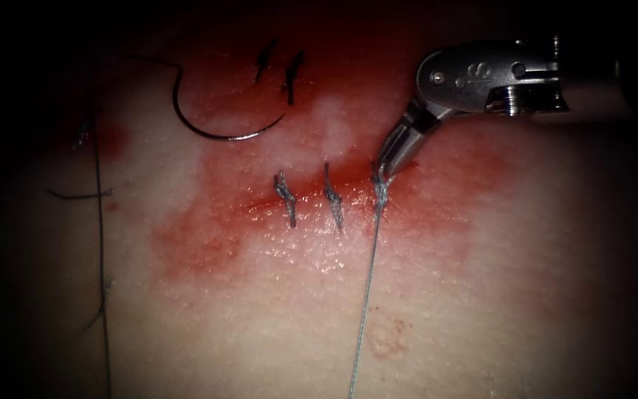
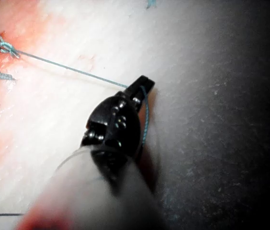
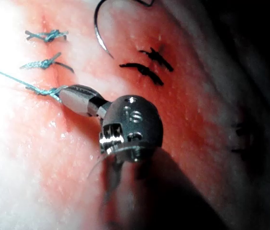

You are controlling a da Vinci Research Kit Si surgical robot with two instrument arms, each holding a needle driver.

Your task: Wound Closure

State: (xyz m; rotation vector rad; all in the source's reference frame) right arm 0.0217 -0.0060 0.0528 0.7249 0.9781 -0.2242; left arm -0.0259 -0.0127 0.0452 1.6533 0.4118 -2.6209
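The tissue (image 1: 481, 295) has a cut (image 1: 260, 199) stained with red fluid, crossed by two tied stitches (image 1: 286, 196). At a third stitch's knot (image 1: 380, 189), my right tool (image 1: 384, 168) has its jaws shut on the thread (image 1: 367, 295), seen too at the right tool's tip (image 3: 64, 96). That thread runs taut toward the near edge. My left tool (image 2: 142, 85) is shut on this thread (image 2: 68, 68) well away from the knot (image 2: 6, 48). The curved needle (image 1: 215, 131) lies free on the tissue beyond the cut, to the left, held by neither tool.
Two dark marks (image 1: 278, 70) sit on the tissue next to the needle. A loose dark thread (image 1: 100, 222) trails down the left side, with a short cut end (image 1: 79, 195) beside it. The right tool's wrist (image 1: 481, 77) hangs over the upper right.
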